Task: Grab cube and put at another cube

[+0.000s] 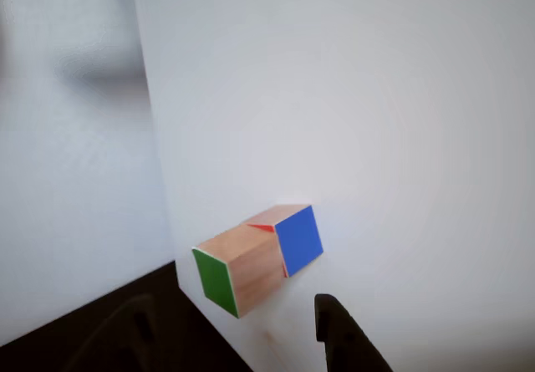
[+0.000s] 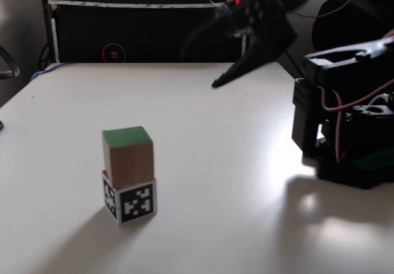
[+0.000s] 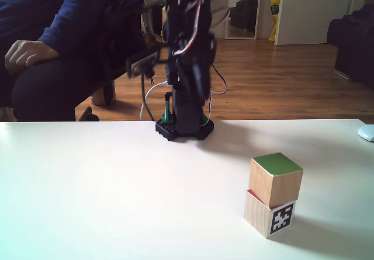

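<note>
In a fixed view, going from left to right, the light wooden cube with one bright green face (image 2: 127,156) sits on top of the wooden cube with a red face, a blue face and white edges (image 2: 130,201), which here shows black-and-white printed markers on its sides. The two touch, the upper one turned slightly against the lower, and the stack stands on the white table (image 2: 215,181). To the right and farther back, the black two-finger gripper (image 2: 217,82) hangs in the air, well apart from the stack and blurred. It holds nothing; how far its jaws are spread I cannot tell.

In the other fixed view a seated person's hand (image 3: 24,54) rests at the far left, the arm's base stands at the table's far edge, and the stack is nearer the camera at the right, green face (image 3: 276,164) up.

In the other view the two cubes lie side by side and touching, the green-faced cube (image 1: 236,270) left, the blue face (image 1: 298,238) right, with dark fingertips (image 1: 334,326) just below them.

Judged from this, the placing looks done. The stack lies down and to the left of the gripper in the first fixed view, so a safe retreat would lead away from that side.
</note>
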